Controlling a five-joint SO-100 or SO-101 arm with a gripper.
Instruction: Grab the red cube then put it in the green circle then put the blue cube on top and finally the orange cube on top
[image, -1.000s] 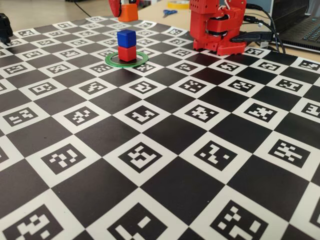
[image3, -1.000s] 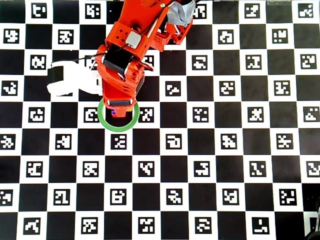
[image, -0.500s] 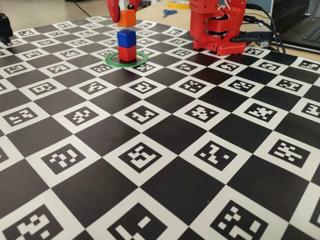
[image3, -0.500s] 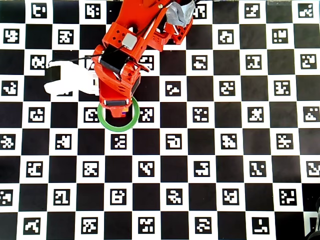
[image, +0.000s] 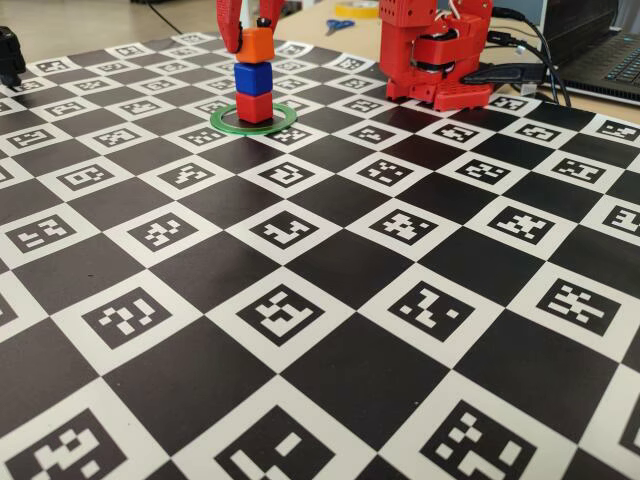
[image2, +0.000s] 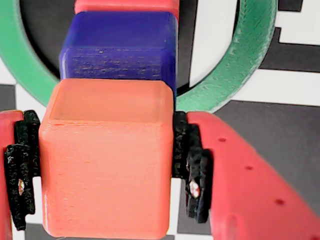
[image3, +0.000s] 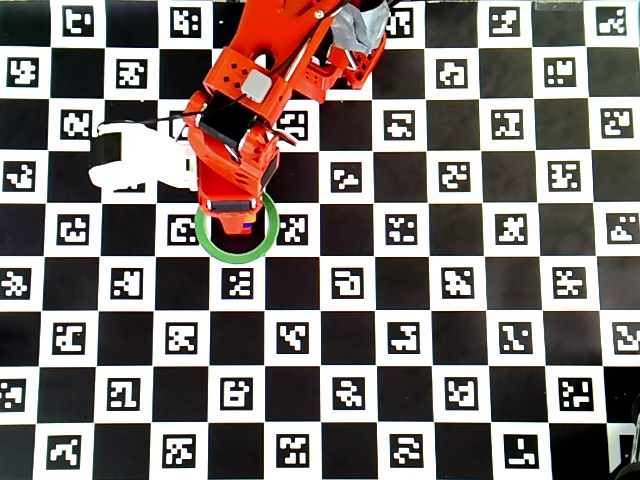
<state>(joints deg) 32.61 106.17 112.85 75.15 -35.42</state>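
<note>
In the fixed view the red cube (image: 254, 107) stands inside the green circle (image: 280, 118) with the blue cube (image: 253, 79) on top of it. The orange cube (image: 257, 45) is right over the blue cube, and no gap shows between them. My gripper (image: 253, 40) is shut on the orange cube. The wrist view shows the orange cube (image2: 107, 160) clamped between the black pads (image2: 192, 165). Beyond it lie the blue cube (image2: 120, 50), a sliver of the red cube (image2: 127, 5) and the green circle (image2: 245, 60). From overhead the arm hides the stack; the green circle (image3: 207, 243) shows round it.
The arm's red base (image: 435, 50) stands at the back right of the checkered marker board (image: 320, 300). Scissors (image: 338, 24), a yellow tape roll (image: 357, 8) and a laptop (image: 610, 55) lie behind it. A black object (image: 10, 55) sits at the left edge.
The gripper has carried the orange cube down and forward from behind the stack, and it now stands directly over the blue cube. The red and blue cubes have not moved.
</note>
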